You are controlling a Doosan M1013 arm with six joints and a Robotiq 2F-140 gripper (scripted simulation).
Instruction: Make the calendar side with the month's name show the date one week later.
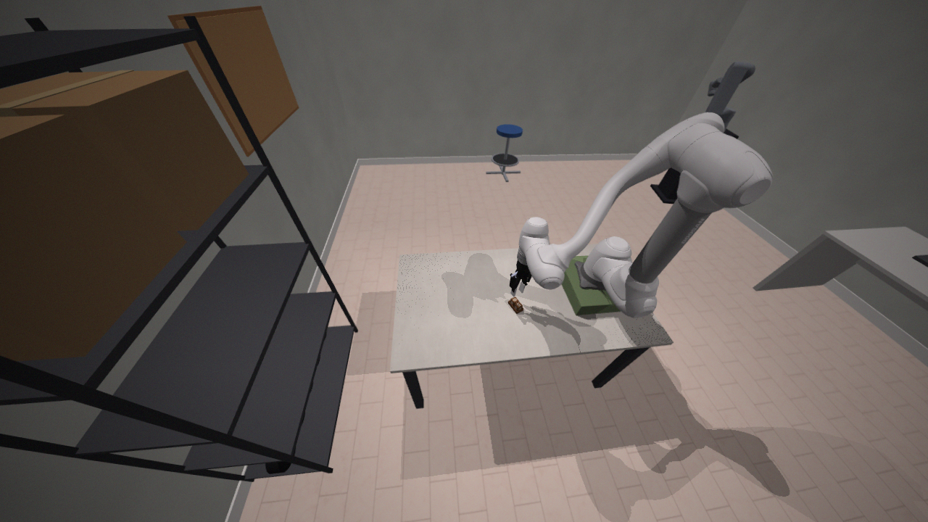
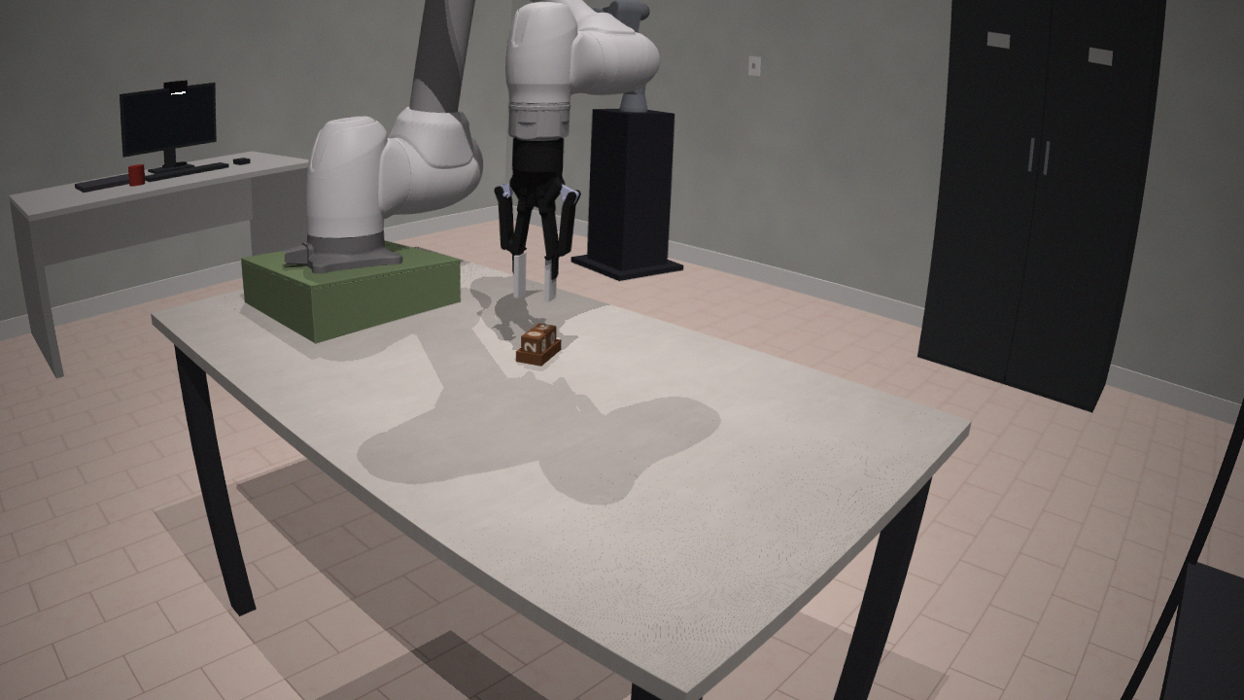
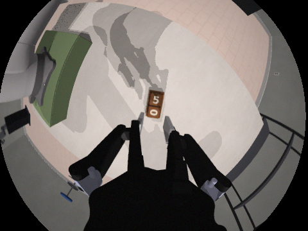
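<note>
Hovering above the tray (image 2: 537,354), gripper (image 2: 535,280) part-open, holding nothing. Both cubes (image 3: 154,104) sit in the tray, near the green base (image 2: 348,296). Step: between regrasps, likely; next, check the month-side digits.

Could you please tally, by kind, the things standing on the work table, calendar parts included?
Number cubes: 2, one and the other, side by side in the tray
Wooden trays: 1
Green base blocks: 1, under the arm
Total: 4
The hand hangs above the cubes with nothing between its fingers.
</note>
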